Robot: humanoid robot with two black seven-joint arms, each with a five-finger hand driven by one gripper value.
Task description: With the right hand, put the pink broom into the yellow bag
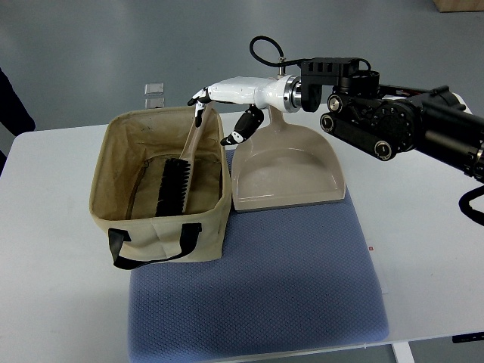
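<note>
Right hand [227,102] reaches in from the right edge and sits over the bag's [113,193] back right corner, at the top of the broom [181,178] handle. Fingers are curled loosely round the handle end; whether they grip it or are just beside it is not resolvable, thumb and fingertips look partly spread.

Broom is inside the bag: bristle head down on the bag floor, handle leaning up against the right rim and sticking out above it. The lean likely follows from the handle being longer than the bag is deep, so the rim props it.

Bag stands upright on the blue mat [265,295], mouth open, black strap [151,249] hanging at the front. Dustpan [287,170] lies just beside the bag on the mat, touching or nearly so, handle toward the hand. Mat rests on the white worktop [423,249].

Judgement: placement looks essentially done; remaining step is to let go and lift clear without dragging the handle or catching the dustpan.

Left arm not seen.
</note>
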